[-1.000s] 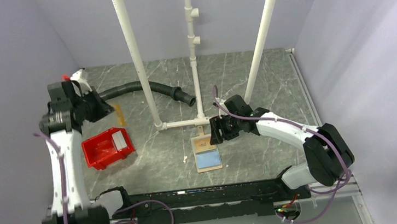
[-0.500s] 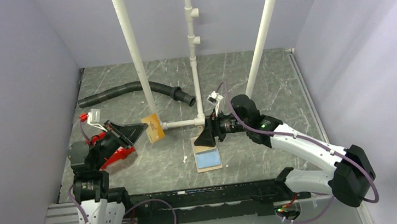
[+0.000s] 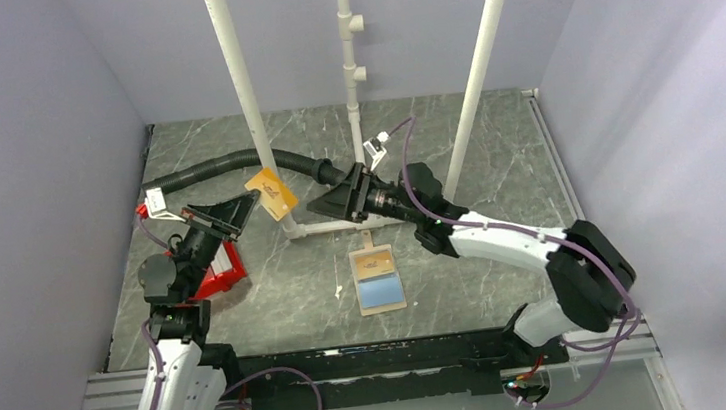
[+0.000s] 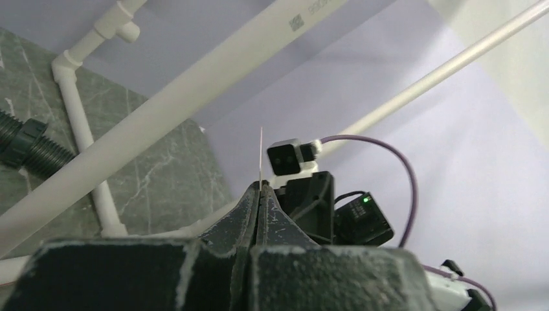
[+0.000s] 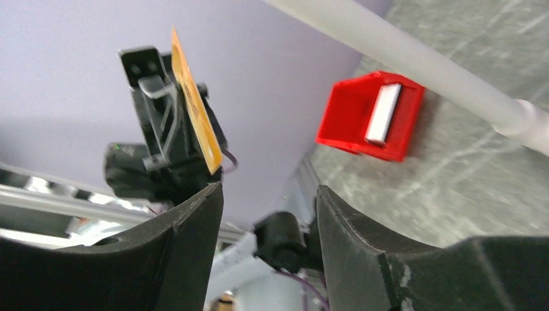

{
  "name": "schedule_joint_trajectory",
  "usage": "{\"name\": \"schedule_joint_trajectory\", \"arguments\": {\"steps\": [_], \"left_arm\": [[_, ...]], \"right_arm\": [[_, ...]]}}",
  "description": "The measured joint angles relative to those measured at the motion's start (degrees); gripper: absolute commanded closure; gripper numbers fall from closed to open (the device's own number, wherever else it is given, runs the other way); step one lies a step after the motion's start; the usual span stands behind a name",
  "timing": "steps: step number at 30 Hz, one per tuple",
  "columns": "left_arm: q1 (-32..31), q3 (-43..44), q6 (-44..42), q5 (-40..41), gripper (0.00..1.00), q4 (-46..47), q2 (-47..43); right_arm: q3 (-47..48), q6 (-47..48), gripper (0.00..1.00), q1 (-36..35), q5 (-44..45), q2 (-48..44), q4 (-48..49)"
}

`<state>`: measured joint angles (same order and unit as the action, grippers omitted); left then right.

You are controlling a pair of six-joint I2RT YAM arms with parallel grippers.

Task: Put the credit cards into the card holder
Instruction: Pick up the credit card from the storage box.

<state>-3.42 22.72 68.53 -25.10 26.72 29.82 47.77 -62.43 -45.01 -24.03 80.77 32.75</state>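
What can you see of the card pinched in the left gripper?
The card is a thin, flat orange-yellow rectangle, plastic-looking, with faint darker print. It hangs in the air above the table, tilted, one edge pinched by the shut left gripper. The open right gripper faces it without touching. The left wrist view shows it edge-on.

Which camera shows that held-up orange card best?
The top view: the orange card shows its flat face, pinched in the left gripper. The right wrist sees it slanted; the left wrist only its thin edge.
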Motion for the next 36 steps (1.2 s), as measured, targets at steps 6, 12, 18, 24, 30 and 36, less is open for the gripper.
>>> {"name": "schedule_joint_trajectory", "arguments": {"steps": [6, 12, 18, 24, 30, 36], "left_arm": [[-0.90, 0.02, 2.54, 2.40, 1.00, 3.91, 0.26], [-1.44, 0.00, 4.11, 3.37, 1.00, 6.75, 0.26], [-1.55, -0.07, 4.63, 4.07, 1.00, 7.67, -0.11], [-2.03, -0.07, 4.66, 4.09, 1.00, 7.72, 0.02], [-2.19, -0.07, 4.81, 4.07, 1.00, 7.80, 0.04], [-2.19, -0.07, 4.87, 4.04, 1.00, 7.91, 0.07]], "right_arm": [[2.93, -11.10, 0.58, -1.42, 1.97, 6.32, 11.74], [5.51, -15.65, 0.71, -2.43, 2.51, 8.31, 17.86], [5.33, -17.42, 0.48, -2.36, 3.63, 8.76, 21.03], [3.61, -15.65, 0.43, -1.84, 3.98, 6.56, 21.29], [6.38, -16.04, 0.61, -1.99, 1.27, 7.96, 23.26], [9.53, -16.65, 0.78, -2.86, -0.92, 11.41, 24.28]]}}
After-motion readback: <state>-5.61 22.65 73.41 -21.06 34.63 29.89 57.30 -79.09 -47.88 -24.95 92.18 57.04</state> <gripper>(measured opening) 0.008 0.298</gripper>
